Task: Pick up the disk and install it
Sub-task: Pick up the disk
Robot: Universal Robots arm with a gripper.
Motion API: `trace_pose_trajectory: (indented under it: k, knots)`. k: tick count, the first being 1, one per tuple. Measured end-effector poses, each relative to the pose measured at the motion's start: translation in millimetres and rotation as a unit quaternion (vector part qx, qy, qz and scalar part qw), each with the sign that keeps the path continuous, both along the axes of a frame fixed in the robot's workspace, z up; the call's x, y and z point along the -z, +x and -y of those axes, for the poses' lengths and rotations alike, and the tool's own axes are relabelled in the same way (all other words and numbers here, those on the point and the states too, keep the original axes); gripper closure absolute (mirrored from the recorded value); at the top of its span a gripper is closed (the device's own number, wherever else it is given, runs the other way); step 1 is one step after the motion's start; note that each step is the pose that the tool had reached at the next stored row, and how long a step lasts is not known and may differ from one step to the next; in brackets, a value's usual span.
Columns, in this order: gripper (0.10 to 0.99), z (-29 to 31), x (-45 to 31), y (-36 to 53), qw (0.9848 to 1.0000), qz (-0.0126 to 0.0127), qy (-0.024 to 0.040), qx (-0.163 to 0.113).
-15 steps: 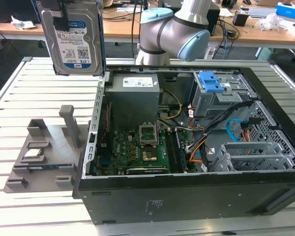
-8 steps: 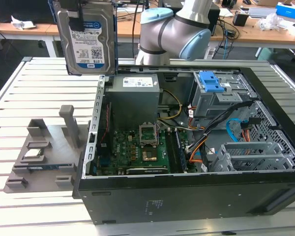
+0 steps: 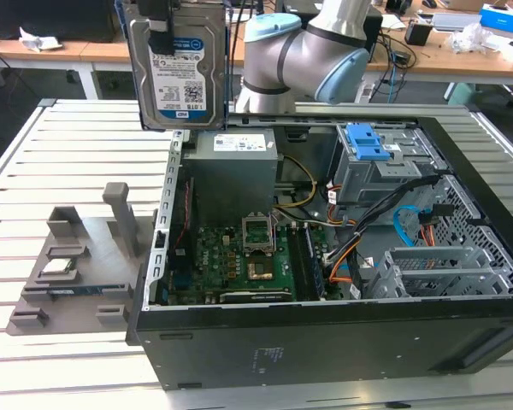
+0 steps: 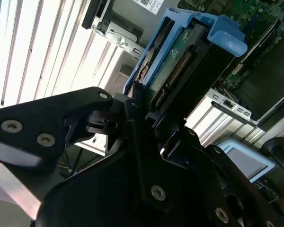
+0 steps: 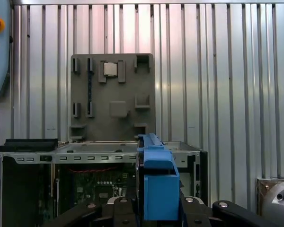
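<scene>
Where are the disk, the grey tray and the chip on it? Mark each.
disk (image 3: 184, 81): exterior view, on its label.
tray (image 3: 92, 252): exterior view, on a bare flat part.
chip (image 3: 58, 266): exterior view, on its top face.

You see the disk (image 3: 175, 68) hanging upright in the air, clamped in the claw (image 4: 149, 111), above the open computer case's (image 3: 325, 350) far corner on the exterior view's left. It is silver-grey, its blue-and-white label faces you, and a blue carrier frame edges it.
</scene>
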State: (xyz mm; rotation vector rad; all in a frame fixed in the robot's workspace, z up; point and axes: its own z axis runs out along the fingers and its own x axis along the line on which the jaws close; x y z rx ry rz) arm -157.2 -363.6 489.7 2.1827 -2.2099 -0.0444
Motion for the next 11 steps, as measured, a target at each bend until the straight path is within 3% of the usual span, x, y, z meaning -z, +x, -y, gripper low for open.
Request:
trace_pose_trajectory:
  k: [11]
  knots:
    - [0.725,0.0,0.0,32.5,1.0,0.0,0.0,0.0]
